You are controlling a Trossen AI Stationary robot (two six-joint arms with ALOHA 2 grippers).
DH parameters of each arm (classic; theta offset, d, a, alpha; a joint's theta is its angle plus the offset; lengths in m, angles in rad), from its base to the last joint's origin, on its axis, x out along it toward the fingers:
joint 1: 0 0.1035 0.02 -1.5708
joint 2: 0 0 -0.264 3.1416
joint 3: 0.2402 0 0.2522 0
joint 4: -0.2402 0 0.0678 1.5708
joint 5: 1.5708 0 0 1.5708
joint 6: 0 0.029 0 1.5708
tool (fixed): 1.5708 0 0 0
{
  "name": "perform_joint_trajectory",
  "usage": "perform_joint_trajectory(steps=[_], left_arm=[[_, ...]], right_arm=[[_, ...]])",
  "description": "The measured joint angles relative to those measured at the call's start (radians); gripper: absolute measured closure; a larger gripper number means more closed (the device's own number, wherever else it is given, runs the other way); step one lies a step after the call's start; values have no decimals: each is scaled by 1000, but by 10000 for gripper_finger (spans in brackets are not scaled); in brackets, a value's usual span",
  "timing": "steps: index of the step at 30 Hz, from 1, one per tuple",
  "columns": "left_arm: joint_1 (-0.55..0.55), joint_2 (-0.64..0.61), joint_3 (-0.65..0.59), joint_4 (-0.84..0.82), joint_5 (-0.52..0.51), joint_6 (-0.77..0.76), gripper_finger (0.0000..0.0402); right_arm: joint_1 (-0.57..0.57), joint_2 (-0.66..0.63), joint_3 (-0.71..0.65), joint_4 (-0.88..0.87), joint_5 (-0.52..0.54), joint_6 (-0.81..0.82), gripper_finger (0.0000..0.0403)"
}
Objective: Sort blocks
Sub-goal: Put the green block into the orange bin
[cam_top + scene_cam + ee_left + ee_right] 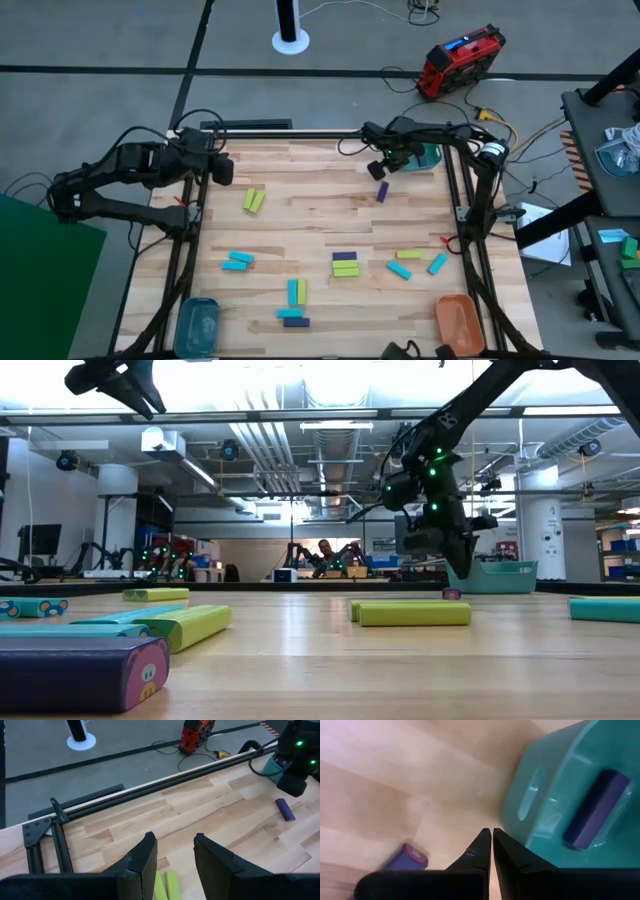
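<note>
Blocks [345,264] across pale wooden table [320,215]

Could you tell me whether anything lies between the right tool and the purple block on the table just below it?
Nothing: in the high view the right tool hangs beside the purple block, with only bare wood between them; the right wrist view agrees.

You've got one block [596,807] in the far-right bin [545,785]; another block [382,192] just left of it; the rest [345,263] nearer.
</note>
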Motion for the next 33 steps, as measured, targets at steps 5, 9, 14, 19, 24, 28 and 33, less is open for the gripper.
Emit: perform_joint_trajectory(steps=[5,9,14,19,24,28,33], left_arm=[[0,3,0,0,-5,0,293],[0,9,0,0,-6,0,293],[0,17,0,0,-7,0,293],[0,29,0,0,-7,0,293],[0,49,0,0,4,11,293],[0,77,0,7,49,40,293],[0,127,0,40,178,15,293]], right_arm=[[-15,-18,0,10,23,0,391],[-24,-49,0,8,-27,17,390],[-2,-173,0,8,-152,82,390],[72,-360,0,-2,-176,173,390],[212,-541,1,-1,-176,316,390],[348,-634,1,6,-176,393,390],[466,-704,1,5,-169,444,390]])
